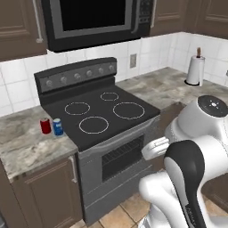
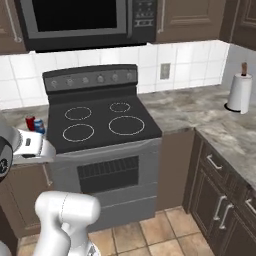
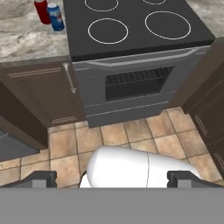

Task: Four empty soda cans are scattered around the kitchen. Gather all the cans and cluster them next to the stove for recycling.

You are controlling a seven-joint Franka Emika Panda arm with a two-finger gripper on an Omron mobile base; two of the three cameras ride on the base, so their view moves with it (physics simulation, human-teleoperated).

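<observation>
Hand view looks down on a red can (image 3: 42, 10) and a blue can (image 3: 55, 17) standing upright, side by side on the marble counter (image 3: 26, 41) just left of the black stove (image 3: 131, 26). Gripper (image 3: 113, 179) hangs over the tile floor (image 3: 131, 131), fingers spread wide, holding nothing.

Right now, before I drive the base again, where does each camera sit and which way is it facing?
Left base view: behind the arm's left, looking down at the stove; white arm at lower right.
Right base view: behind the arm's right, facing the stove; arm at lower left.
Hand view: looking down at the oven door and floor tiles; open gripper at the bottom.
All three share the red can and blue can left of the stove.
</observation>
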